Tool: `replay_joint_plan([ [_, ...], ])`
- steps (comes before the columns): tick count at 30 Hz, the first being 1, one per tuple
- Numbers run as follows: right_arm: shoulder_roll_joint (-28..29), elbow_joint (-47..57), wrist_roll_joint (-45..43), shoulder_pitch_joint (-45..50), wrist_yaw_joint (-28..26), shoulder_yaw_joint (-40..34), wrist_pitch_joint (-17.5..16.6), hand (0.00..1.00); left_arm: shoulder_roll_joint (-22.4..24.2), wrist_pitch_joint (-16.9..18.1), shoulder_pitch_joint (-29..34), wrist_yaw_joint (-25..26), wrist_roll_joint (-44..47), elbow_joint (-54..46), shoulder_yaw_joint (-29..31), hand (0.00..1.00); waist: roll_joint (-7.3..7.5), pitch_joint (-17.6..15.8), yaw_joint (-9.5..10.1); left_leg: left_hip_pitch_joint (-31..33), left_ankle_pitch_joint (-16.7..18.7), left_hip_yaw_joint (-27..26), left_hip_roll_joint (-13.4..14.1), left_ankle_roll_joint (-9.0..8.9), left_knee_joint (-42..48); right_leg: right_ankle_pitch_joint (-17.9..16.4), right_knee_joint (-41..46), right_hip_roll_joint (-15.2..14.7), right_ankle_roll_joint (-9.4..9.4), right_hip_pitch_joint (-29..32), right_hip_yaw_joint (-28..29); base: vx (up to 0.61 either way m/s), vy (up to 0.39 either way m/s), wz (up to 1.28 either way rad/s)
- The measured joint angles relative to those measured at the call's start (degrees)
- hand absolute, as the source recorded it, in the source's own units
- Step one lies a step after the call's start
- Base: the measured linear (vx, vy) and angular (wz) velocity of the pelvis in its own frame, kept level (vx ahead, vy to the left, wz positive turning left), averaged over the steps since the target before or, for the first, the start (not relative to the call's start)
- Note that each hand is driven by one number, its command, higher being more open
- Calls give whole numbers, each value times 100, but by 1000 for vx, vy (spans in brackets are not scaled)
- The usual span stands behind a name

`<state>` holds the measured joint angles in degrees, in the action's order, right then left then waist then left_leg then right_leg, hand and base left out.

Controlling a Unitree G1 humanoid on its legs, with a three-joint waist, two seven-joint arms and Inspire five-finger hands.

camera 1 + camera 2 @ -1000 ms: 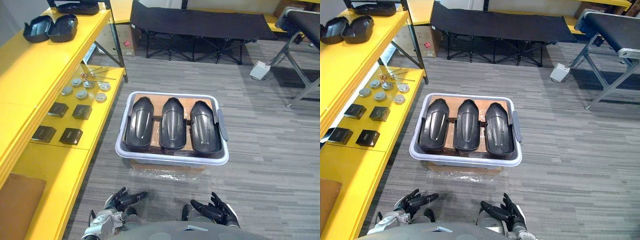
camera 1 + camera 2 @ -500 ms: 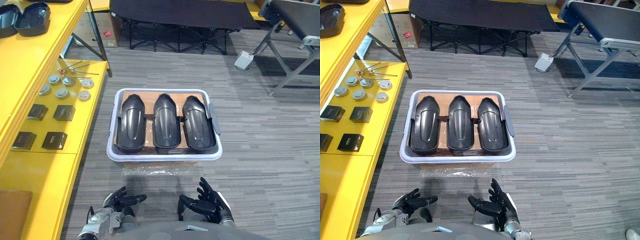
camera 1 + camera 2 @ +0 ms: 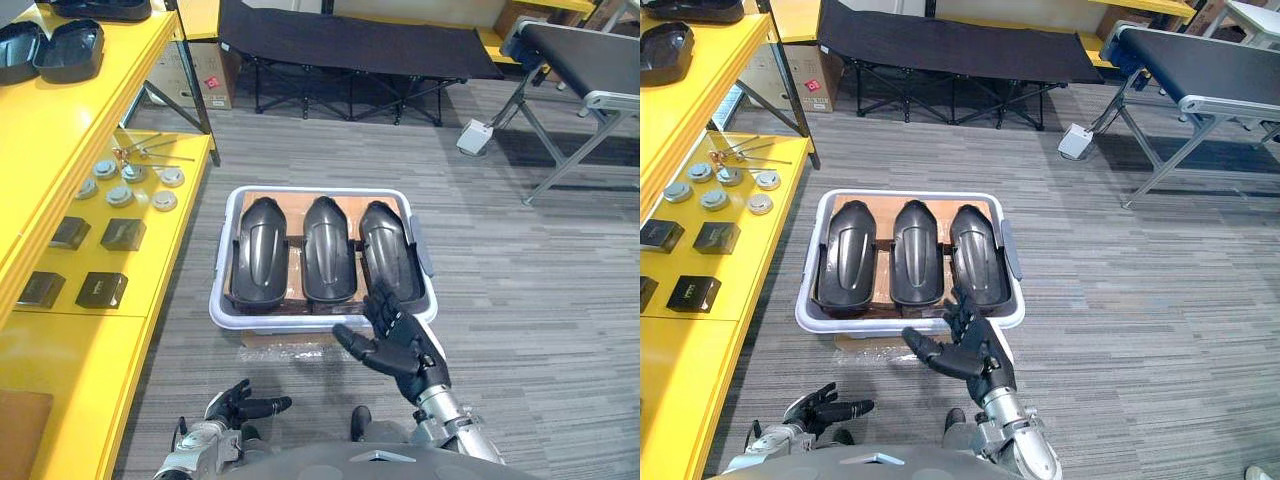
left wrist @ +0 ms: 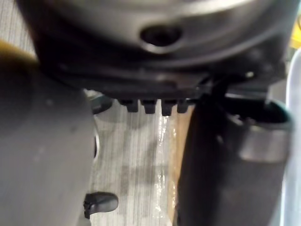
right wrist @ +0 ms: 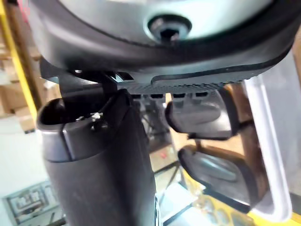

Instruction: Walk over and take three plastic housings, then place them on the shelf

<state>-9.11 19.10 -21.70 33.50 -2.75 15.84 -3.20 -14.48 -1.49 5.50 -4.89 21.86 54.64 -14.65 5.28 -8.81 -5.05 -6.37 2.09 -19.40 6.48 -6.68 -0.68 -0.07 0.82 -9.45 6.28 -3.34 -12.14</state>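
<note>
Three black plastic housings lie side by side in a pale grey bin on a cardboard box: left housing, middle housing, right housing. My right hand is raised, open, fingers spread, over the bin's near right corner, touching nothing. My left hand hangs low by my body, open and empty. In the right wrist view the housings show past the hand. More black housings rest on the yellow shelf's upper level.
A yellow shelf runs along the left with small black boxes and round metal parts. A black folding cot stands behind the bin, a metal-framed bench at the right. Carpet lies right of the bin.
My right hand has risen from low near my body to above the bin's near right corner. The left hand stays low. The camera has shifted slightly.
</note>
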Motion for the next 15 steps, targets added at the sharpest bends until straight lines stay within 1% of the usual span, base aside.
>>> replay_joint_plan([
  [2, 0, 32, 3, -137, 232, -107, 72, 100, 1, -3, 11, -7, -1, -2, 19, 100, -10, 5, 3, -8, -2, -1, -1, 0, -14, 0, -1, 2, 1, -2, -1, 0, 0, 0],
  [4, 0, 14, 3, -341, 698, -344, 255, 100, 20, -5, 41, -39, 0, -14, 163, 100, -18, 4, 21, -6, -12, 5, -6, 1, -37, 3, -3, 2, 4, 4, -8, 0, 0, 0],
  [7, -4, -195, 3, -658, 1233, -768, 295, 100, 28, 1, 87, -61, -2, -33, 248, 100, -53, -17, 33, 32, -14, 11, -12, 4, -37, 28, -11, -1, 27, 35, -9, 0, 0, 0],
  [8, -4, -349, 4, -858, 1489, -1044, 295, 100, 42, 14, 89, -85, -7, -43, 296, 100, -105, -53, 36, 108, -22, 20, -20, 16, -27, 57, -24, -8, 35, 92, -11, 0, 0, 0],
  [9, -6, -427, 3, -977, 1606, -1212, 295, 100, 57, 17, 89, -106, -22, -72, 352, 100, -90, -65, 45, 156, -29, 22, -28, 26, -24, 72, -24, -16, 37, 133, -11, -28, 14, 4],
  [10, -15, -611, 4, -1255, 1803, -1617, 294, 100, 83, 31, 89, -136, -87, -126, 442, 100, -106, -130, 64, 303, -43, 35, -41, 50, 12, 117, -25, -35, 39, 256, -8, -47, 20, 5],
  [11, -37, -817, 4, -1576, 1998, -2049, 291, 100, 108, 101, 75, -165, -178, -216, 525, 100, -138, -264, 80, 459, -53, 60, -49, 68, 83, 180, -26, -53, 30, 378, -8, -49, 20, 6],
  [12, -65, -946, 6, -1741, 2099, -2262, 289, 100, 126, 146, 72, -168, -195, -264, 576, 100, -153, -355, 93, 541, -58, 68, -51, 78, 113, 212, -26, -59, 21, 443, -7, -73, 18, 5],
  [13, -190, -1213, 8, -2056, 2280, -2581, 288, 100, 131, 174, 65, -170, -194, -350, 657, 100, -173, -529, 133, 690, -62, 87, -50, 94, 191, 255, -36, -68, 25, 543, -10, -81, 7, 5],
  [14, -294, -1402, 10, -2239, 2395, -2768, 289, 100, 118, 237, 41, -171, -195, -371, 683, 100, -180, -629, 168, 801, -65, 112, -46, 97, 260, 283, -62, -70, 24, 607, -13, -108, -16, 12],
  [15, -450, -1688, 21, -2457, 2512, -2945, 287, 100, 121, 267, 7, -183, -186, -401, 811, 100, -191, -797, 186, 952, -67, 174, -27, 100, 356, 309, -92, -61, 14, 665, -31, -81, -28, 14],
])
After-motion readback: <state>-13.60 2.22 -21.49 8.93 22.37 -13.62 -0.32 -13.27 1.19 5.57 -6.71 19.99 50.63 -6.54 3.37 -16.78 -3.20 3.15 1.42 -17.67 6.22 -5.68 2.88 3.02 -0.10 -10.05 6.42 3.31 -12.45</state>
